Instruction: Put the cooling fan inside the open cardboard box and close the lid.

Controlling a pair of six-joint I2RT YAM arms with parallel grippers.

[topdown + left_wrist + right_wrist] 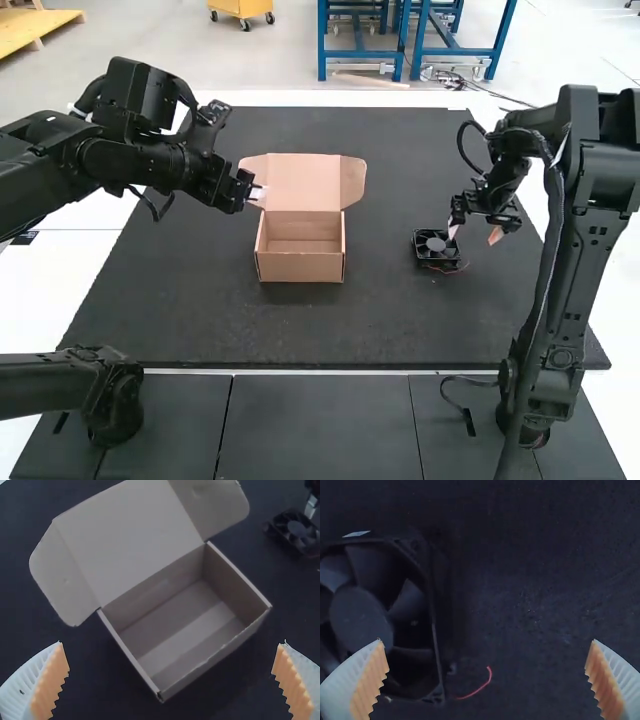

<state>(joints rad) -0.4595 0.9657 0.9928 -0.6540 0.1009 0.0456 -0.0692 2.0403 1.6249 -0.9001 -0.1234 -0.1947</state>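
Note:
The open cardboard box (pixel 300 245) sits mid-mat with its lid (pixel 305 182) standing up behind it; its inside (pixel 182 635) is bare. The black cooling fan (pixel 437 247) lies flat on the mat to the box's right, with a thin red wire (pixel 477 687) beside it. My right gripper (pixel 477 228) hangs open just above and right of the fan (pixel 380 615), one finger (pixel 362 682) over the fan's edge, the other (pixel 610 680) over bare mat. My left gripper (pixel 250 192) is open at the lid's left flap (pixel 57 582), above the box, touching nothing.
A black mat (pixel 180 300) covers the table, with white table edge (pixel 60 260) at its left. The fan (pixel 295 530) is also seen far off beyond the box in the left wrist view. Bare mat lies in front of the box.

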